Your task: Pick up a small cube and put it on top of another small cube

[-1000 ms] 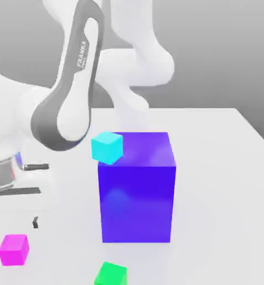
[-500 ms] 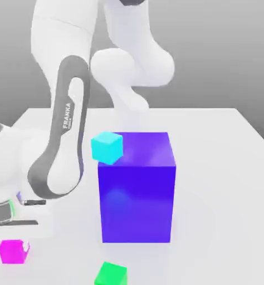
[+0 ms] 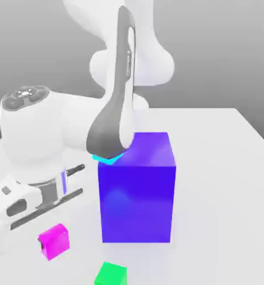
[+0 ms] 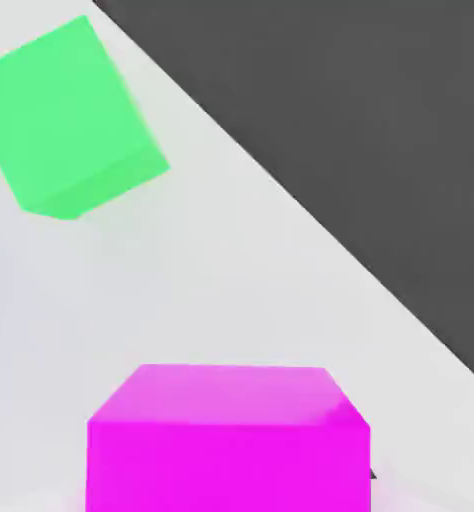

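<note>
Since the prev frames: arm has swung toward ext view's right, hand now turned at an angle, and the small bright magenta-pink cube point(image 3: 55, 242) has shifted right w/ it and rotated. Green, cyan and big cubes unmoved AFAICT.

L to R, ext view:
- White gripper point(image 3: 53, 241) at lower left, hand body angled above the magenta cube. Jaws are pinching the magenta cube; dark fingertip visible at the cube's left side. Can't tell if the cube is clear of the table or touching it.
- Magenta cube: lower left, tilted in view, left of the big cube and apart from it. In hand view it's up close, top face + one side visible.
- Small cyan cube point(image 3: 107, 159): mostly hidden behind the white/grey robot arm point(image 3: 115, 119), only its lower part showing, at the big cube's upper left corner. Can't tell exactly what it rests on.
- Small green cube point(image 3: 111, 275): near bottom edge of ext view, on the white table point(image 3: 223, 195), right of magenta w/ a gap between. Hand view confirms they're apart.
- Big blue-violet cube point(image 3: 137, 203): upright on table, approx mid-view, glossy faces.
</note>
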Robot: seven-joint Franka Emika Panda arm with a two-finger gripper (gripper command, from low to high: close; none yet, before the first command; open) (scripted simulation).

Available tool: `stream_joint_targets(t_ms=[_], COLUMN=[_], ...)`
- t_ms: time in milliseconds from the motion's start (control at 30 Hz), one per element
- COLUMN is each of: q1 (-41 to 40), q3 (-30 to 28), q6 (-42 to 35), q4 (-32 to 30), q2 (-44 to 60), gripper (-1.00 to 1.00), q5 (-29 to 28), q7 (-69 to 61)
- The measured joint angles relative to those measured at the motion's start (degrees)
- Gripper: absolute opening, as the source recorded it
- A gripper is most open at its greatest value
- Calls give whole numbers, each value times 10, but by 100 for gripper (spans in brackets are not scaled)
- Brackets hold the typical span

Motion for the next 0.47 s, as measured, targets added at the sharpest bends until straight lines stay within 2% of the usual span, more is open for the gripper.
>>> stream_joint_targets(t_ms=[167,333,367,467], q1=[24,18,16,16], q3=[45,72,75,75], q6=[-19,46,57,57], q4=[4,9,10,10], q2=[-19,51,64,64], gripper=[-100,-100,100,100], q5=[-31,-12,-8,-8], q7=[-122,-168,-172,-172])
